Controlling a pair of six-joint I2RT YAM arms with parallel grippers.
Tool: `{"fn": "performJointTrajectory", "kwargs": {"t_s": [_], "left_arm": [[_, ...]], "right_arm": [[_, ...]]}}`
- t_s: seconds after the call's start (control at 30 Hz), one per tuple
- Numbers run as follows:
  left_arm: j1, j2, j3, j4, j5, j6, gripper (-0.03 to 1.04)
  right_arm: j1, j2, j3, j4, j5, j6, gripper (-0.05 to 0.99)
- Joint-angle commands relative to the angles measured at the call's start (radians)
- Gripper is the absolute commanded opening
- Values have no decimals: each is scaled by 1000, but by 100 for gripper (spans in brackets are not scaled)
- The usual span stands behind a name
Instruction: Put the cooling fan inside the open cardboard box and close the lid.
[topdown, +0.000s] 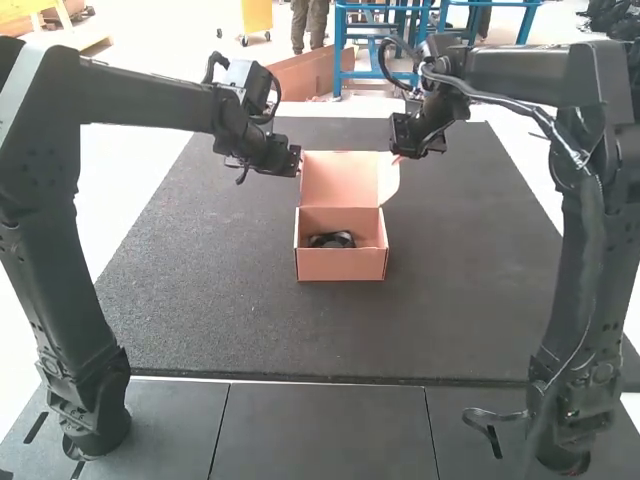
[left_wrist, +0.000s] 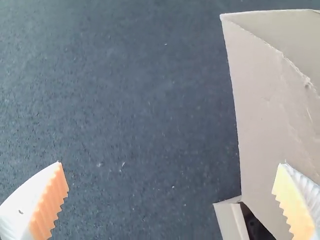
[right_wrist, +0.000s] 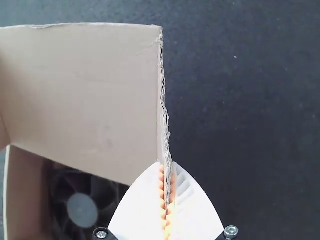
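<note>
My right gripper (right_wrist: 166, 175) is clamped on an edge of the raised lid (right_wrist: 90, 95), plain from its wrist camera, my left gripper (left_wrist: 169, 175) gapes beside that lid, and from above I count one cooling fan (topdown: 330, 239) inside one cardboard box (topdown: 340, 262).

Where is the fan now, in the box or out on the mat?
In the box. The black cooling fan lies on the floor of the cardboard box, below its raised lid.
</note>
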Motion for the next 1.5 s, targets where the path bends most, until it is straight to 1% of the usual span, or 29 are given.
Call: {"fn": "performJointTrajectory", "kwargs": {"t_s": [0.0,0.17,0.47,0.67,0.9,1.2,1.27,1.37,1.47], "left_arm": [[-19,-34,37,-9,-6,3,97],[-34,-57,35,-32,-7,5,97],[-36,-91,34,-72,-33,11,97],[-36,-100,24,-95,-33,14,97],[-36,-105,8,-109,-33,12,97],[-49,-128,-32,-132,-24,11,97],[-49,-134,-42,-140,-7,8,97],[-49,-142,-51,-152,3,6,97],[-51,-148,-55,-161,13,5,97]], "right_arm": [[-5,-67,-24,-9,-20,-6,-1],[-3,-98,-57,-11,-39,-6,-1],[17,-127,-101,-16,-63,-4,-1],[24,-140,-123,-19,-79,-1,-1],[26,-150,-129,-60,-106,-10,-1],[30,-162,-156,-68,-143,-12,-1],[30,-165,-156,-71,-152,-13,-1],[30,-165,-158,-80,-164,-13,-1],[30,-167,-161,-114,-180,-19,-1]]}}
